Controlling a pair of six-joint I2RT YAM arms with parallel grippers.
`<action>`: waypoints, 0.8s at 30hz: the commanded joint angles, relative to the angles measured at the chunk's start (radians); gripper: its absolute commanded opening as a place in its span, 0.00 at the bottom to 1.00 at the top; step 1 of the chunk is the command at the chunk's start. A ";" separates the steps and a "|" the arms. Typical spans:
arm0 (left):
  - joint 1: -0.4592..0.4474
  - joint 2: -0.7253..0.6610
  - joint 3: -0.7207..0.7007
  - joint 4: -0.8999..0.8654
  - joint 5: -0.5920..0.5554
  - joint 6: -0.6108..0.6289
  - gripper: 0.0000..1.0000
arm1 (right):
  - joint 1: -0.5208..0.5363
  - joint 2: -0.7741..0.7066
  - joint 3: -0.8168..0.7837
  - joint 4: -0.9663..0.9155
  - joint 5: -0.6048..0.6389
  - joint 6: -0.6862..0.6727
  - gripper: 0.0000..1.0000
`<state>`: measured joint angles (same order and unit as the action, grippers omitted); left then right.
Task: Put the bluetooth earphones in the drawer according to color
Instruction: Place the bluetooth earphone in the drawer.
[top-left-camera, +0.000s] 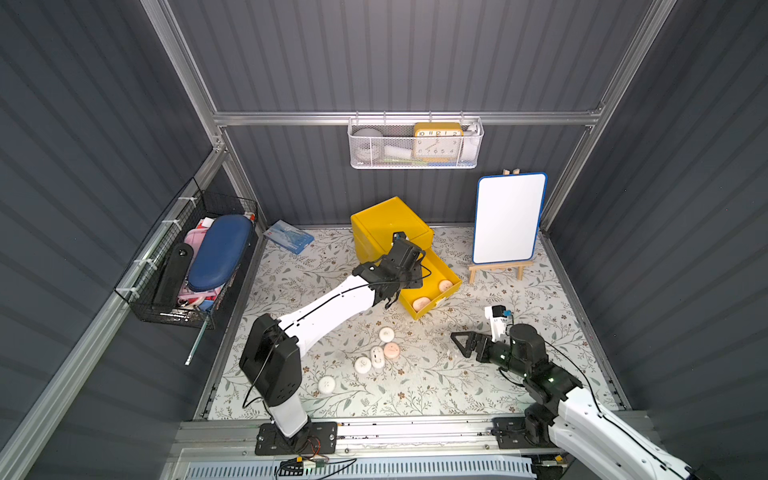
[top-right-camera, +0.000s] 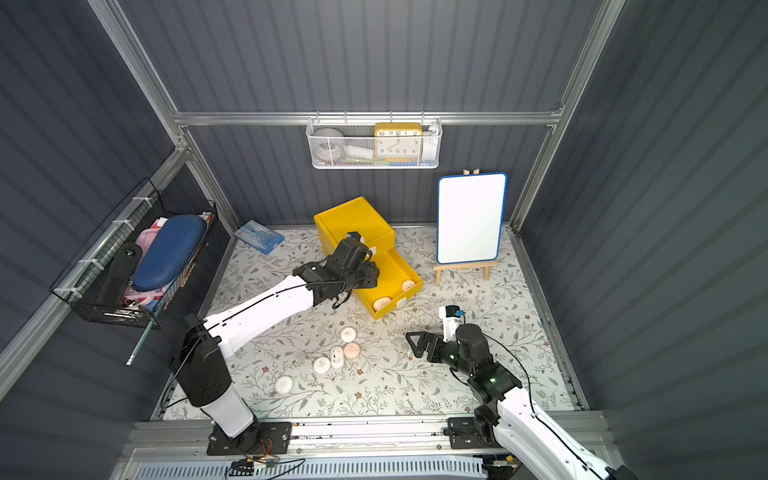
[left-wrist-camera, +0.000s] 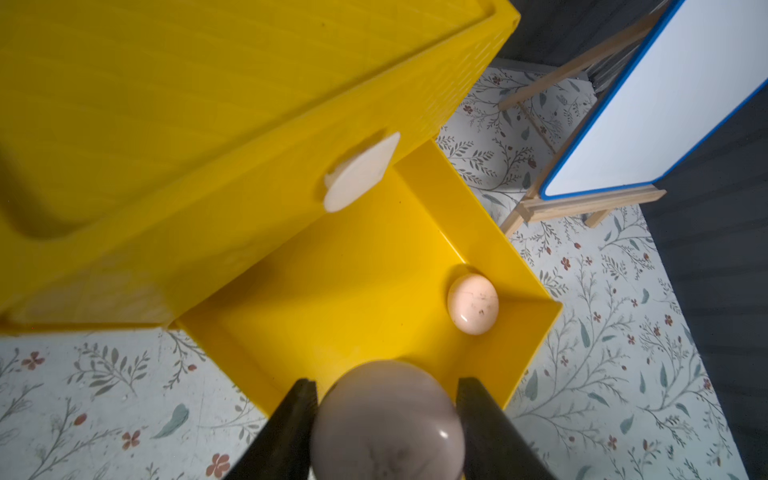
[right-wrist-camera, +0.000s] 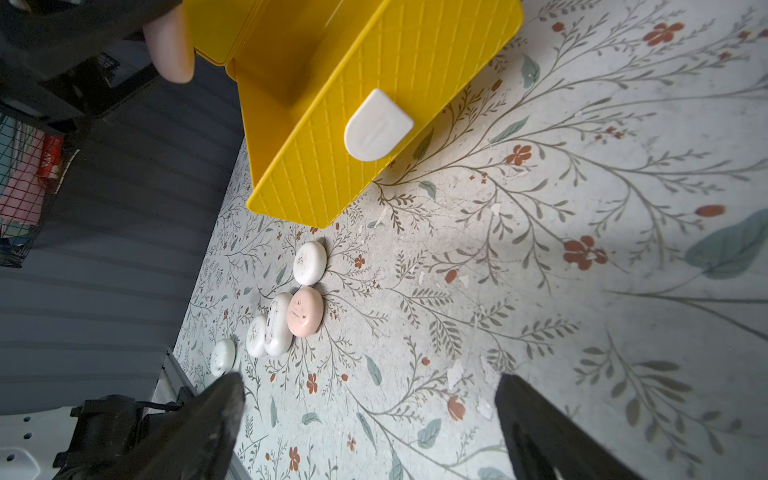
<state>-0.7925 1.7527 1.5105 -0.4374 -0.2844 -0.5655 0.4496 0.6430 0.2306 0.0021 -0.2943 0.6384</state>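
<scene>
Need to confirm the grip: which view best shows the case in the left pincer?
Left wrist view: the pink case sits close up, clamped in the left pincer by the open drawer. The right wrist view catches only the case's edge; both top views hide it under the left arm.

The left arm (top-left-camera: 328, 307) has a long white tube with black joints at both ends. A thin black cable (top-left-camera: 340, 295) runs along the white part and loops by the big black elbow. Its foot stands on a flat black plate (top-left-camera: 320, 434) with small silver screws. The right arm (top-left-camera: 582, 419) is white and black too, with tiny green lights (top-left-camera: 551, 379) on its dark joints. A little white box (top-left-camera: 496, 320) with a blue bit sits by its wrist. The jaws are black, and one has a triangle-shaped hole.
</scene>
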 joint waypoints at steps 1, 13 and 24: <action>0.001 0.067 0.076 -0.016 -0.039 0.048 0.55 | 0.006 -0.005 0.012 -0.012 0.014 -0.001 0.99; 0.001 0.072 0.211 -0.107 -0.058 0.065 0.99 | 0.004 -0.089 0.041 -0.151 0.015 -0.025 0.99; 0.001 -0.286 -0.238 0.087 0.025 0.052 0.99 | 0.006 -0.179 0.053 -0.205 -0.029 -0.021 0.99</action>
<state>-0.7921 1.5307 1.3930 -0.4290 -0.3042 -0.5167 0.4496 0.4686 0.2485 -0.1841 -0.2958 0.6300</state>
